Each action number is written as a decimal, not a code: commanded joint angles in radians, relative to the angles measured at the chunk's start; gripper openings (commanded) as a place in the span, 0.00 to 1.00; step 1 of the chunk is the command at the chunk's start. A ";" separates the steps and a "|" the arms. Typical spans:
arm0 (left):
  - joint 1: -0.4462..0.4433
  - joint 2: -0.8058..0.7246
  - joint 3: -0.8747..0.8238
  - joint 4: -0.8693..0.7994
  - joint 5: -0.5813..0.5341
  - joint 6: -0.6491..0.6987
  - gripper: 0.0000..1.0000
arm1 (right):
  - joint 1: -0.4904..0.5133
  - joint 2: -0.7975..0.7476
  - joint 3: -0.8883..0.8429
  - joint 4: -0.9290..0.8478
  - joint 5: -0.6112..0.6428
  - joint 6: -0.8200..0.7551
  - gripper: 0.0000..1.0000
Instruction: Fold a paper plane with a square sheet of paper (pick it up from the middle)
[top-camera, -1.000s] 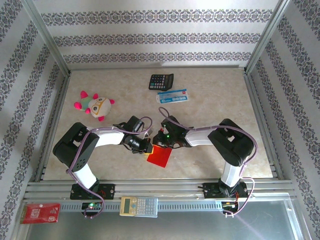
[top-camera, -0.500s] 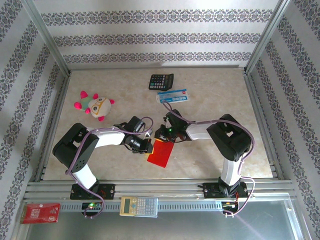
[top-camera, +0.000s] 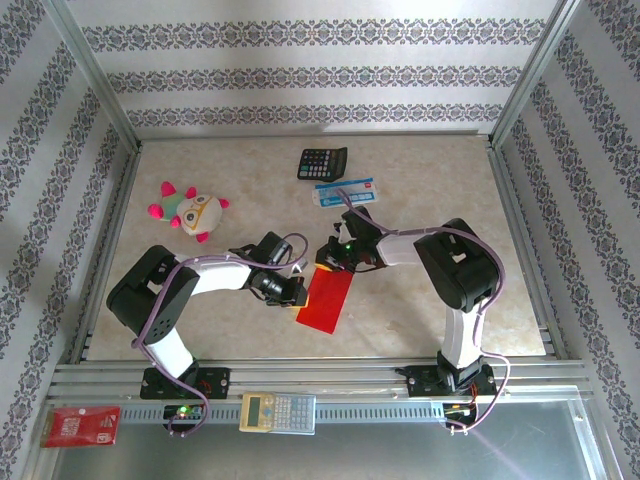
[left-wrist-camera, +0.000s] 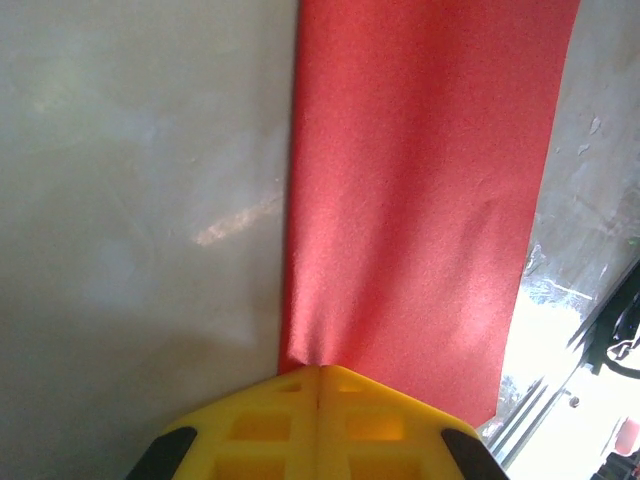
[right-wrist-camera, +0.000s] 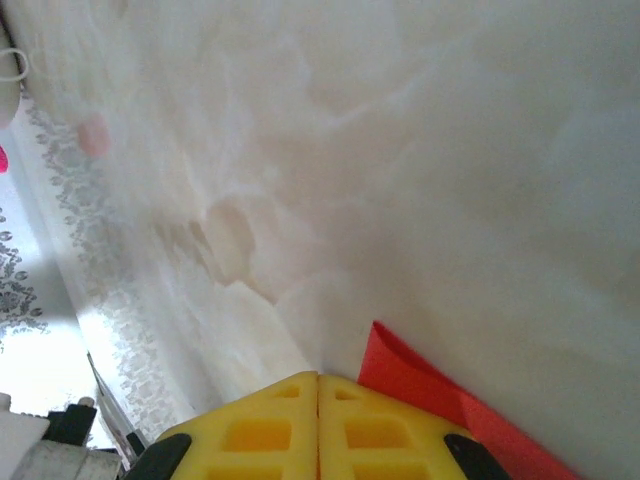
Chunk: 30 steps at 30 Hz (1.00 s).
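A black pocket calculator (top-camera: 322, 162) lies upper centre on the beige marbled tabletop (top-camera: 430, 170), with a flat blue-and-white packet (top-camera: 344, 192) just below it. A round white plush toy with pink spikes (top-camera: 190, 210) sits at left. Along the bottom metal rail lie a small red printed packet (top-camera: 80, 426) at lower left and a pale yellow calculator (top-camera: 277, 412) at lower centre.

Square sheet of paper (top-camera: 325, 300) is seen as a plain bright red strip, long and narrow, slanted slightly from lower left to upper right, over the bench at lower centre of the top view.
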 joint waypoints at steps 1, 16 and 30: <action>-0.040 0.105 -0.089 -0.232 -0.200 0.022 0.00 | -0.077 0.066 0.029 -0.074 0.214 -0.050 0.08; -0.055 0.069 -0.088 -0.220 -0.212 -0.015 0.00 | -0.155 0.044 0.186 -0.253 0.214 -0.120 0.06; -0.067 0.026 -0.065 -0.206 -0.231 -0.095 0.00 | 0.021 -0.251 -0.085 -0.120 0.152 -0.047 0.07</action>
